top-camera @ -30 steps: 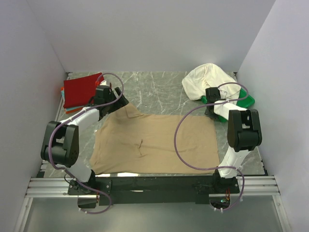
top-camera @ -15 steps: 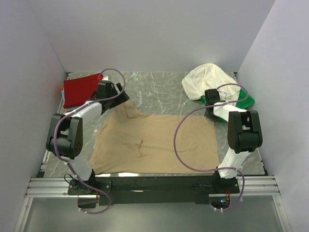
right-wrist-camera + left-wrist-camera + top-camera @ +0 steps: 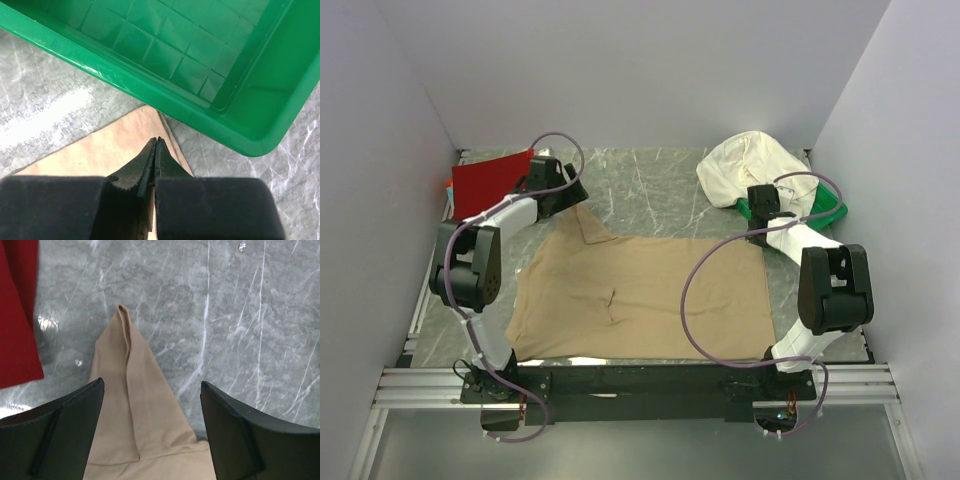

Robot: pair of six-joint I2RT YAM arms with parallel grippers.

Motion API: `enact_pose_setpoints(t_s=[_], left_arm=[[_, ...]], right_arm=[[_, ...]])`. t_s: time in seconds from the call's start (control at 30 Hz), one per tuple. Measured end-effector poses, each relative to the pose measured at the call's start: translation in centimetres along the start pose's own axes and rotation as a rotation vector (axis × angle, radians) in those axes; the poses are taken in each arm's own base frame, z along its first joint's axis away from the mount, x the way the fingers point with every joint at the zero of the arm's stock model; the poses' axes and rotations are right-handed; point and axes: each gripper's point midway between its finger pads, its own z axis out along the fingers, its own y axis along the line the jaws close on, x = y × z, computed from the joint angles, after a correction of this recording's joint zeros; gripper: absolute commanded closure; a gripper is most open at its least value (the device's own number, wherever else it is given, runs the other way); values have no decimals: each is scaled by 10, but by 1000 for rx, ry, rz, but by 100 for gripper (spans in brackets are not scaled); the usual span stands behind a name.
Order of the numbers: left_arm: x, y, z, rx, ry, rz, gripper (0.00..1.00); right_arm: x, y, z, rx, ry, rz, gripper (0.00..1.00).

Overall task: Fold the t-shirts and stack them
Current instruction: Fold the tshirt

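The tan t-shirt [image 3: 640, 295] lies spread flat in the middle of the bench [image 3: 650, 190]. A red t-shirt [image 3: 490, 185] sits folded at the far left, and a cream t-shirt [image 3: 750, 165] is heaped on the green tray [image 3: 125, 80]. The step in hand looks like taking the far corners for the first fold. The left pincer [image 3: 151, 385] hangs wide open over the sleeve, holding nothing. The right pincer [image 3: 155, 142] is closed tight at the far right corner; I cannot tell whether cloth is pinched. Next, the left must come down and close on the sleeve, then both draw toward the near edge. No brand, label or writing can be read.
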Motion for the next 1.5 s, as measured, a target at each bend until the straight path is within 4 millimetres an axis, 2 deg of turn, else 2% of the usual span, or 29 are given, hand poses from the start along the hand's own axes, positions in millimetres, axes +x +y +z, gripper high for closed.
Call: enact_pose_setpoints(t_s=[0.2, 0.47, 0.6, 0.63, 0.9, 1.0, 1.03, 1.13, 1.23, 1.37, 1.5], left_arm=[[-5, 4, 17, -36, 7, 9, 19], [-3, 8, 46, -63, 40, 15, 34], [0, 11, 51, -74, 50, 14, 38], [0, 12, 52, -76, 54, 14, 42], [4, 17, 62, -103, 71, 14, 56], [5, 19, 65, -112, 77, 14, 70], [4, 19, 67, -112, 76, 13, 81], [6, 21, 73, -118, 81, 16, 100], [8, 24, 75, -124, 85, 19, 100], [6, 29, 73, -127, 74, 10, 100], [11, 46, 49, -146, 67, -13, 100]], right_arm=[[0, 0, 0, -2, 2, 2, 100], [1, 1, 0, -5, 3, 3, 100], [1, 1, 0, -7, 4, 3, 100], [1, 2, 0, -8, 4, 3, 100], [3, 3, 0, -18, 11, 6, 100], [5, 4, 1, -22, 15, 5, 100], [6, 4, 1, -23, 16, 6, 100], [5, 4, 1, -24, 14, 9, 100], [5, 4, 1, -23, 14, 9, 93], [5, 4, 1, -22, 14, 13, 76], [5, 3, 1, -18, 13, 18, 68]])
